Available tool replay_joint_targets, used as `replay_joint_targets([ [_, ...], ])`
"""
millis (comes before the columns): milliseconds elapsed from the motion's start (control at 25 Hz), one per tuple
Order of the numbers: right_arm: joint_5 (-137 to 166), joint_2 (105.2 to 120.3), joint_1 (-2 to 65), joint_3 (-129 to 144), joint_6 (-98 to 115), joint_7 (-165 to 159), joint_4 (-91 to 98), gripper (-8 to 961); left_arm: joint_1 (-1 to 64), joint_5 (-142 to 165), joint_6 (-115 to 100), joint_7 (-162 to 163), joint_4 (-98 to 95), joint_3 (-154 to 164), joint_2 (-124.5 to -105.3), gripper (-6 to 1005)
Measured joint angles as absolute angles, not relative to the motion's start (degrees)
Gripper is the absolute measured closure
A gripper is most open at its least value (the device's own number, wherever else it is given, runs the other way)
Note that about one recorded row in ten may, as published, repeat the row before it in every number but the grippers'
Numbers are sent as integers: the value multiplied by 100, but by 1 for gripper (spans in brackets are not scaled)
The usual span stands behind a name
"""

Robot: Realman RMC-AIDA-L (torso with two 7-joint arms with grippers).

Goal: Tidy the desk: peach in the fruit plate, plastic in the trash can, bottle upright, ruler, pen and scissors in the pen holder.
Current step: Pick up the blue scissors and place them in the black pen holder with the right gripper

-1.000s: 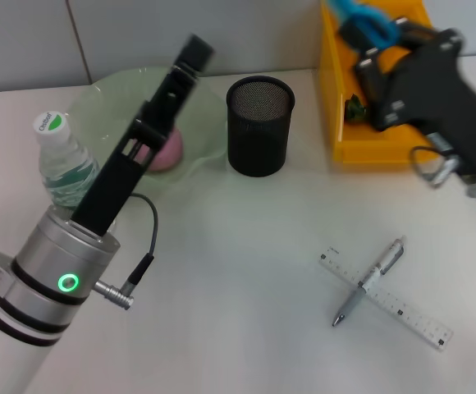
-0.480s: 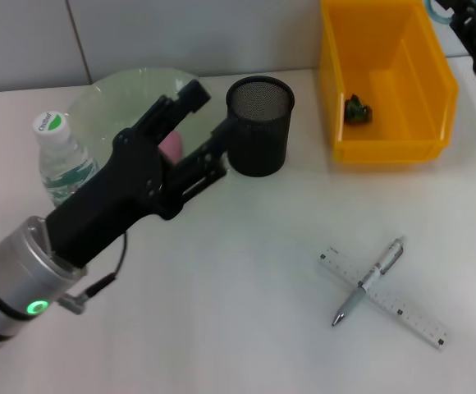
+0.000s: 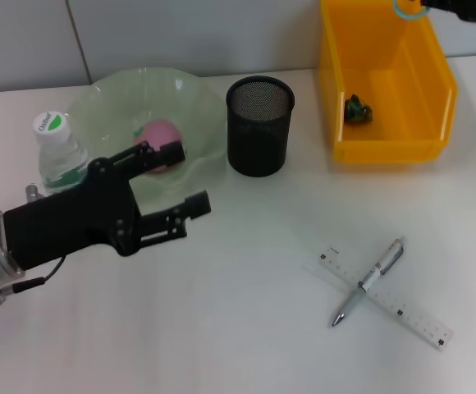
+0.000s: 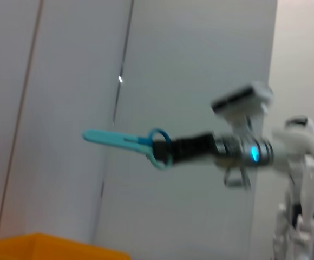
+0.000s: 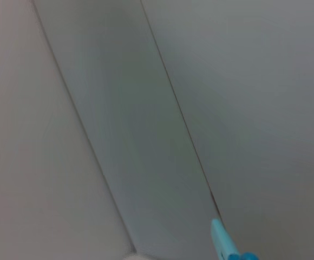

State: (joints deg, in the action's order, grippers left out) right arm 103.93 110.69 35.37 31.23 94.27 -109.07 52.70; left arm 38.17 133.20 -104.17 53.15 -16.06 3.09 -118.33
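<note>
Right end effector [image 4: 170,150]: raised at the head view's 1 o'clock corner, clenched on the scissors [image 4: 125,143], blades apparently level. Pen holder [image 3: 258,125]: standing on the counter [image 3: 246,328], mouth up, toward 8 o'clock from it. Left end effector [image 3: 187,179]: released, beside the fruit plate [image 3: 98,98].

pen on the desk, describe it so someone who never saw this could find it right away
Start at the yellow bin at the desk's far right, then come straight toward the robot across bare white desk. There a clear ruler lies flat, and the pen lies across it, forming an X. The pen is the rounded silver one with a dark tip; the ruler is flat and see-through.
</note>
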Motion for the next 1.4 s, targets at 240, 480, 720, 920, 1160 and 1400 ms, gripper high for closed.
replay_joint_targets([
  [240,11886,10671,4364,3341,9473,-12527,5801,860,3746,13296,-10372,5251,-1841,514,-11850,181],
  [480,12857,10488,5070,3697,9617,-12810,5681,860,3691,13273,-10324,5222,-1797,488,-11859,181],
  [720,14231,10565,5911,4173,9507,-12880,5377,859,3591,12994,-10251,5193,-1658,472,-11870,181],
  [920,14527,10706,6137,4527,9149,-12911,5098,858,3504,12842,-10265,5191,-1631,477,-11867,181],
  [1160,14571,10808,6197,5156,8615,-13171,4787,858,3408,12813,-10238,5229,-1503,513,-11867,181],
  [1400,14648,10952,6295,5563,8017,-13324,4434,857,3380,12857,-10231,5252,-1474,531,-11865,181],
])
